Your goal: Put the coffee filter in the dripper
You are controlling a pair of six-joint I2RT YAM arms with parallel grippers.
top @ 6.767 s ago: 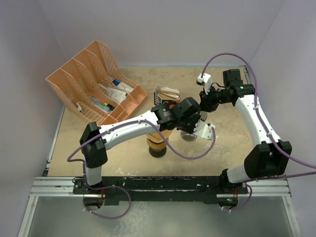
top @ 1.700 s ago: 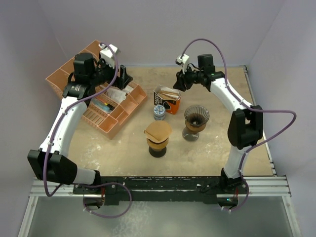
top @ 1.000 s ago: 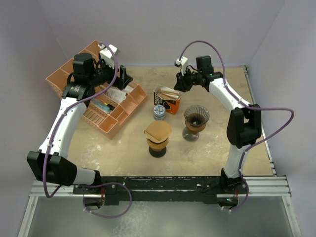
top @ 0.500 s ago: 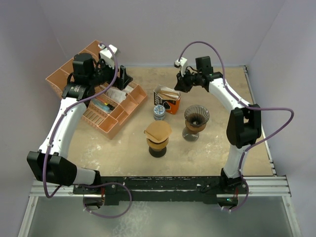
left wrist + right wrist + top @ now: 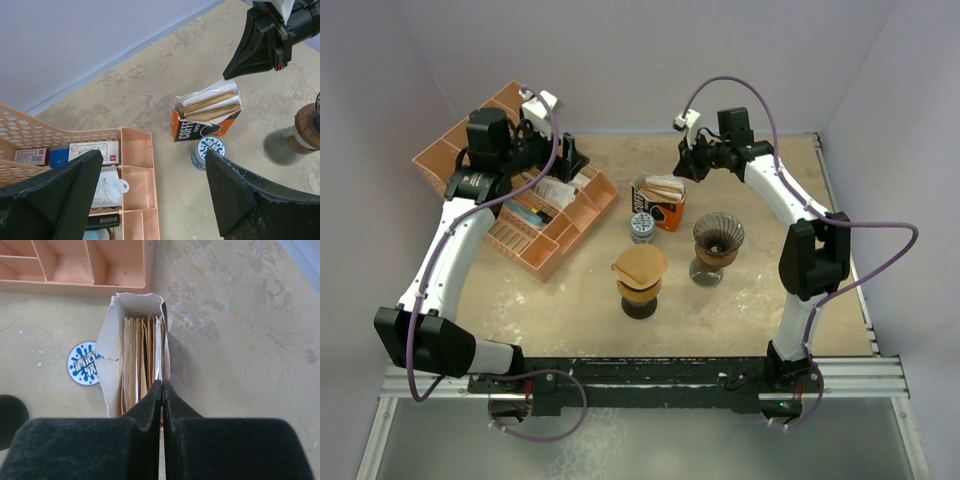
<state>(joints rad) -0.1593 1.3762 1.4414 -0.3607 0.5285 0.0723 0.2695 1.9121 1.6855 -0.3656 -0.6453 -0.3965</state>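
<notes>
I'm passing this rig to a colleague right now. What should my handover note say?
Left gripper: open, empty, over the orange organizer.
Right gripper: shut, over the open filter box; whether it pinches a filter is unclear.
Things: a paper filter sits in the brown dripper; the glass dripper beside it looks empty.
Done: one filter placed in the brown dripper.
Left: probably draw a filter from the box and seat it in the glass dripper.
</notes>
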